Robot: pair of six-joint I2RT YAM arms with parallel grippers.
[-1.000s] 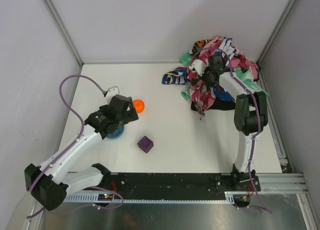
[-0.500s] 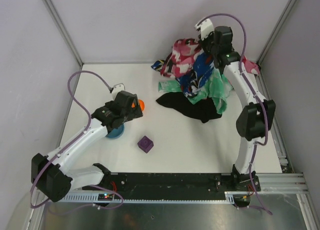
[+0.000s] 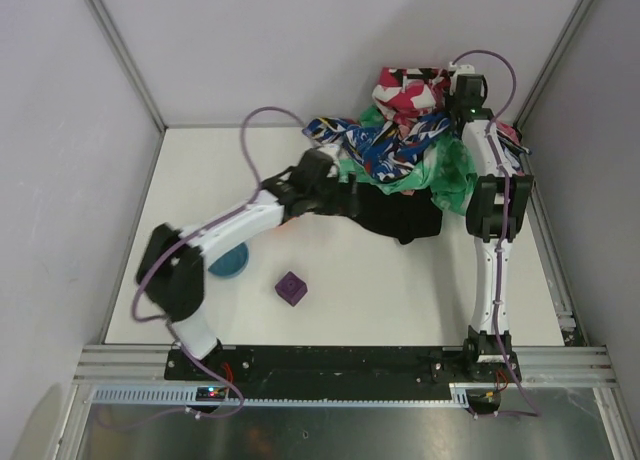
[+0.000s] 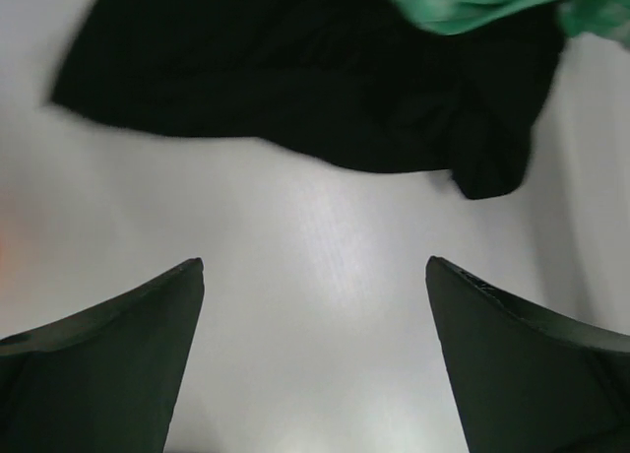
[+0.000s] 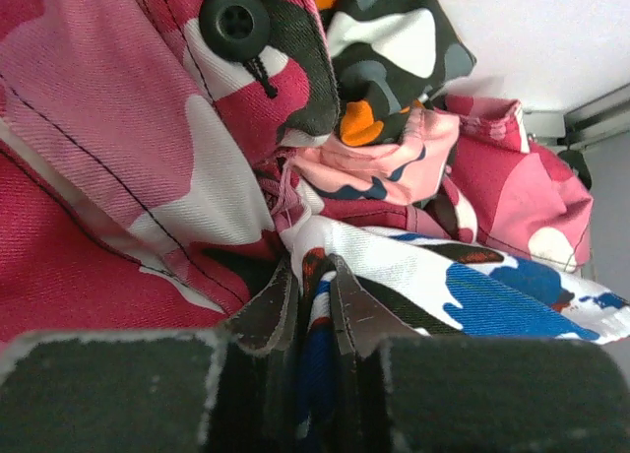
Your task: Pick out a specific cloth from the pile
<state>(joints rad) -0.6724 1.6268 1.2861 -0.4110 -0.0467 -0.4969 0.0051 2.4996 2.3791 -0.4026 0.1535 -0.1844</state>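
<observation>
The plain black cloth (image 3: 400, 218) lies flat on the white table, its upper part under hanging mint-green fabric (image 3: 452, 172). It also shows in the left wrist view (image 4: 295, 89), just ahead of the fingers. My left gripper (image 3: 348, 196) is open and empty, low over the table at the cloth's left edge (image 4: 315, 276). My right gripper (image 3: 455, 110) is raised at the back and shut on the blue-white patterned fabric (image 5: 313, 286) of the pile (image 3: 395, 130), holding the pile lifted. Pink camouflage fabric (image 5: 118, 158) fills the right wrist view.
A teal bowl (image 3: 230, 262) sits at front left, partly behind the left arm, and a purple cube sits in the open to its right. The back wall and right rail (image 3: 545, 230) stand close to the lifted pile.
My left arm has swung right from the bowl to the black cloth's left edge. My right arm has carried the pile up and back, and more of the black cloth shows.
</observation>
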